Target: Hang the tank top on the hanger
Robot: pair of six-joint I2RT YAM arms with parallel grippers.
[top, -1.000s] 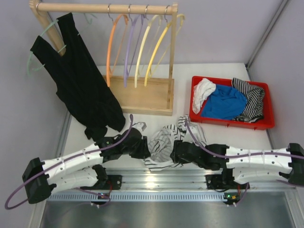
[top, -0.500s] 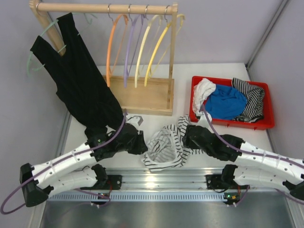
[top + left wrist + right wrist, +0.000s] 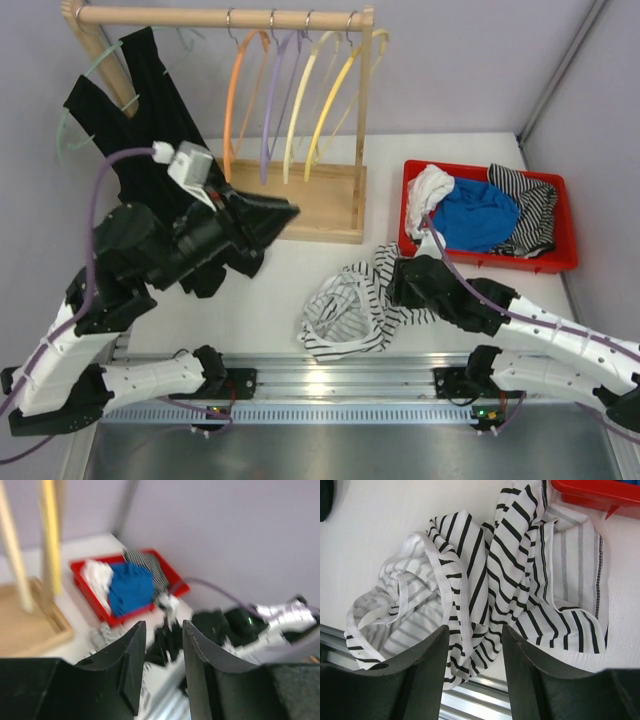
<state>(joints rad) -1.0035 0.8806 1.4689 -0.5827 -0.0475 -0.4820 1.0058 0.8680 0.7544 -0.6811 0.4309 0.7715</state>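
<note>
The white tank top with thin black stripes lies crumpled on the table near the front edge; it fills the right wrist view. The orange hanger hangs on the wooden rack. My left gripper is open and empty, raised high above the table in front of the rack base; its view is blurred. My right gripper is open at the tank top's right edge, well above the fabric, holding nothing.
A black tank top hangs on a pale green hanger at the rack's left. Purple and yellow hangers hang beside the orange one. A red bin of clothes stands at the right. The rack base sits mid-table.
My left arm has let go of the tank top and swung up and back toward the rack. The right gripper has moved sideways and up a little. The tank top stays on the table.
</note>
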